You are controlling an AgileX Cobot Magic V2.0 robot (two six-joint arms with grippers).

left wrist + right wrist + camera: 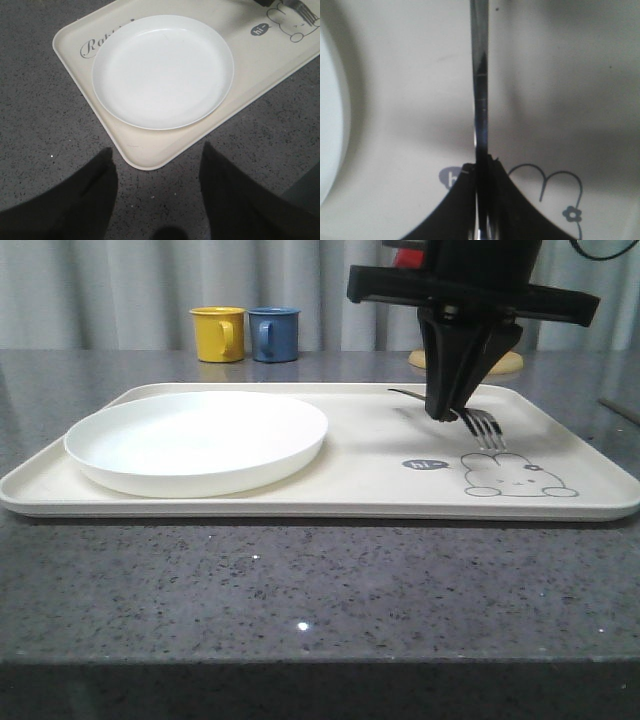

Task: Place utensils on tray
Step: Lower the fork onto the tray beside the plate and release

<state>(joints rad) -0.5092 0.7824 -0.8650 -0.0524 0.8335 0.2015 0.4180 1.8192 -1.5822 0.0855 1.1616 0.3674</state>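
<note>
Right gripper (pixel 443 412): closed on the fork (pixel 482 426), fingers pinched together around the handle, pointing straight down over the right half of the tray (pixel 330 502).
Fork: held low over the tray, tines toward the camera and just above the rabbit drawing (pixel 515 478), handle running back past the fingers toward the far rim. Whether the tines touched the tray could not be told from the front view.
Long axis: in the right wrist view the handle (pixel 479 100) ran as a straight shiny bar out from between the fingers, roughly along the tray's short side, front to back.
Next move, as judged: the fork already lay over the tray, so the release turned on lowering it flat and letting go; nothing needed to shift sideways.
Nearer arm: the right arm, already on the job. The left gripper (pixel 157 200) hung open, its two dark fingers spread apart over the stone counter (pixel 40 100) just off the tray's near left corner.
Plate (pixel 197 440): round, white, sitting on the left half of the tray, well apart from the fork.
Writing: a script word beginning "Rab…" on the tray beside the plate in the left wrist view; a small dark speech bubble (pixel 427 464) reading "hi" next to the rabbit.
Background: a yellow mug (pixel 218 333) and a blue mug (pixel 274 334) stood side by side beyond the tray, before a pale curtain.
</note>
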